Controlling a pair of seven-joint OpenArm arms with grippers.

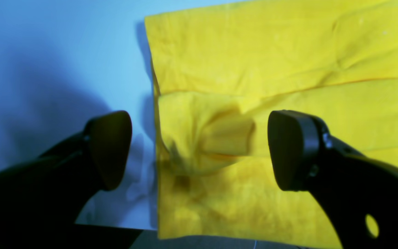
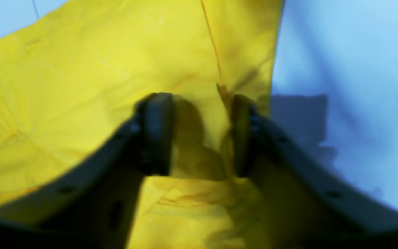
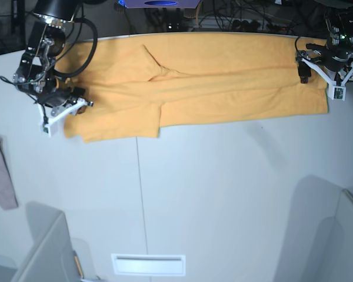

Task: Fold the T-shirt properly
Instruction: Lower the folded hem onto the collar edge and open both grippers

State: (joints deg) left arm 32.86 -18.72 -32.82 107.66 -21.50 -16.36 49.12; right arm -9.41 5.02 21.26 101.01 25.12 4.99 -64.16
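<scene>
The orange-yellow T-shirt (image 3: 212, 76) lies spread along the table's far edge, with long folds across it. My left gripper (image 3: 323, 76) is at its right end. In the left wrist view this gripper (image 1: 199, 148) is wide open over the shirt's edge (image 1: 254, 52), with a raised bump of cloth between the fingers. My right gripper (image 3: 65, 111) is at the shirt's left end. In the right wrist view (image 2: 199, 135) its jaws stand partly apart with a fold of shirt (image 2: 98, 69) between them; the view is blurred.
A small pinkish-mauve cloth (image 3: 0, 173) lies at the table's left edge. The white table (image 3: 223, 188) has a seam down its middle and a slot (image 3: 147, 264) near the front. Grey panels stand at front left (image 3: 47, 247) and front right (image 3: 323, 235). Cables lie behind the table.
</scene>
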